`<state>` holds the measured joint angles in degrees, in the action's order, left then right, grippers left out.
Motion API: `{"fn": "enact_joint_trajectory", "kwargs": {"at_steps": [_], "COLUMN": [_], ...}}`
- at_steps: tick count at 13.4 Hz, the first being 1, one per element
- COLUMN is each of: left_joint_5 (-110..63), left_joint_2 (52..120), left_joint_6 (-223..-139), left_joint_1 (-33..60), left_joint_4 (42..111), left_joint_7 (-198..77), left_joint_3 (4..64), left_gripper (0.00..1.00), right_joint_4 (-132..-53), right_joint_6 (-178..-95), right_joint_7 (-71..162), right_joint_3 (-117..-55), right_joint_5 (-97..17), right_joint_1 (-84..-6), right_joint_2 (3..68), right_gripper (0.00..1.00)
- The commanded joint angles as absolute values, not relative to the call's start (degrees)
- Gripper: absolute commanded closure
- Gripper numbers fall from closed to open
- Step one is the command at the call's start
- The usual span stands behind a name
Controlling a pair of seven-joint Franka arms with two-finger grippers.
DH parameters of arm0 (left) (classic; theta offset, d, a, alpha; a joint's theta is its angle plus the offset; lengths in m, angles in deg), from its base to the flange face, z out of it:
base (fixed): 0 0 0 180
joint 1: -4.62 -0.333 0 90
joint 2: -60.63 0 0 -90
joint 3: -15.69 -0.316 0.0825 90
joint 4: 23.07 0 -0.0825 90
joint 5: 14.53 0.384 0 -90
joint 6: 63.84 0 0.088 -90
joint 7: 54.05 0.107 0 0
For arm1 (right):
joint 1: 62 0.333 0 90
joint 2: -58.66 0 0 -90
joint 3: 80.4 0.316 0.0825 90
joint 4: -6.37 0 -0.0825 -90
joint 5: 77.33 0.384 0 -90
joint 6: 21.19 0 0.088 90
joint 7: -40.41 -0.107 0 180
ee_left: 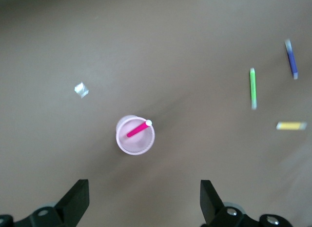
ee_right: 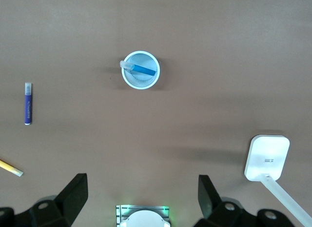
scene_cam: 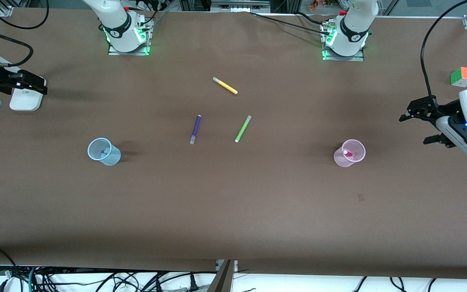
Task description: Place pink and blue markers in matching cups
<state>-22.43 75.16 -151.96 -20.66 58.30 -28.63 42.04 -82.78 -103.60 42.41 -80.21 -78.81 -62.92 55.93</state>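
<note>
Pink cup point(scene_cam: 350, 153): standing upright on the table point(scene_cam: 233, 211) toward the left arm's end, holding the pink marker point(scene_cam: 347, 153), which is leaning inside with its pale tip at the rim.
Blue cup point(scene_cam: 103, 151): standing upright toward the right arm's end, well apart from the pink cup, holding the blue marker point(ee_right: 141, 69), which is lying slanted across the inside, its greyish tip against the rim.
Purple marker point(scene_cam: 195, 129): lying flat on the table between the two cups, in neither.
Green marker point(scene_cam: 243, 128): lying flat just beside the purple marker, toward the left arm's end.
Yellow marker point(scene_cam: 225, 85): lying flat farther from the front camera than the purple and green ones.
Left gripper point(scene_cam: 419, 127): hanging in the air over the table's edge at the left arm's end, jaws spread wide, gripping nothing.
Right gripper point(ee_right: 141, 200): hanging near the right arm's end of the table, jaws spread wide, gripping nothing.
Colour cube point(scene_cam: 463, 76): sitting near the table's corner at the left arm's end.
White device point(scene_cam: 26, 97): sitting on the table at the right arm's end.
</note>
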Motion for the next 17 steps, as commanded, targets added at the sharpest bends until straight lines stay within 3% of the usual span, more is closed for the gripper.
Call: {"fn": "enact_joint_trajectory", "kwargs": {"at_steps": [1,6,14,16,17], "left_joint_5": [-16.75,-8.82,-8.73,-8.81,-8.81], "left_joint_2": [76.1,75.83,75.31,74.61,74.08], "left_joint_6": [-148.84,-141.46,-140.13,-138.73,-138.63], "left_joint_1": [-16.92,-9.45,-9.0,-5.42,-1.39], "left_joint_4": [54.72,52.07,52.95,52.61,52.51], "left_joint_7": [-46.08,-57.28,-59.58,-59.58,-59.58], "left_joint_3": [42.14,42.14,43.55,40.76,36.39], "left_gripper": [0.0,0.0,0.0,0.0,0.0], "right_joint_4": [-81.43,-81.34,-81.34,-81.34,-81.34], "right_joint_6": [-103.11,-103.19,-103.19,-103.28,-103.28], "right_joint_7": [41.91,41.82,41.82,41.82,41.82], "right_joint_3": [-79.96,-79.96,-79.96,-79.96,-79.96], "right_joint_5": [-79.17,-78.91,-78.82,-78.82,-78.74], "right_joint_1": [-63.14,-63.23,-63.32,-63.32,-63.32], "right_joint_2": [55.32,55.15,55.15,55.15,55.15], "right_gripper": [0.0,0.0,0.0,0.0,0.0]}}
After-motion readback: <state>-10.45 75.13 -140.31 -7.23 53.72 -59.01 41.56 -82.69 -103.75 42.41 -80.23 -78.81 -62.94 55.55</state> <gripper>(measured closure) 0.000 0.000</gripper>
